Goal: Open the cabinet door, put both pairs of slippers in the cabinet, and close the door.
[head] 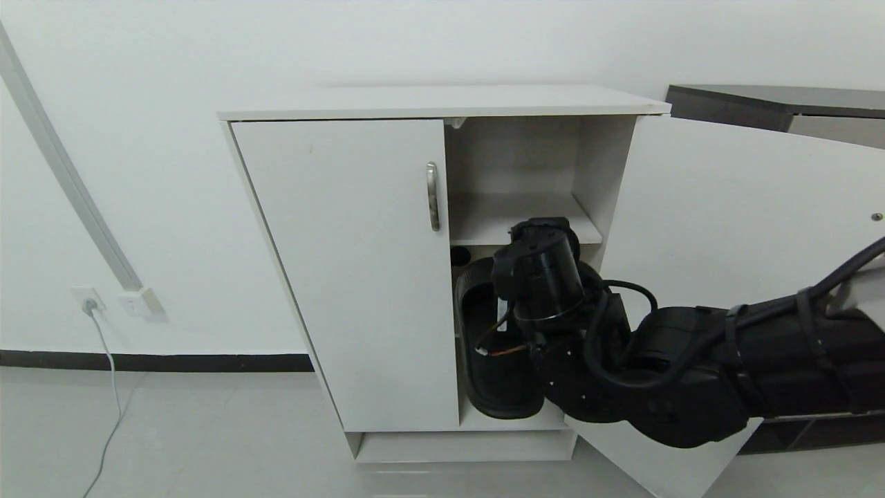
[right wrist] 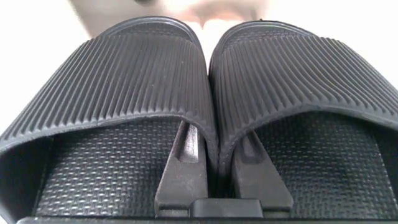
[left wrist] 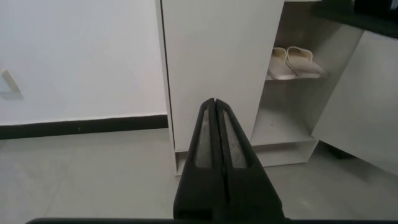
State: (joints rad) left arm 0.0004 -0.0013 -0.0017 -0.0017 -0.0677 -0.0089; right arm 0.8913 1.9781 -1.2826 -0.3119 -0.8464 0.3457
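Right wrist view: black slippers (right wrist: pixel 149 74), ribbed straps, in right claw (right wrist: pixel 216 142).

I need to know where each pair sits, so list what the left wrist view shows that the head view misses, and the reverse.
Left wrist view: a pair of cream flat slippers lying on a shelf inside, and the left gripper, shut, out in front of the white two-door cabinet. Head view: a pair of black ribbed rubber slippers held in front of the opening by the right arm, and a metal bar handle. Shared: that cabinet, its left door closed, its right door open.
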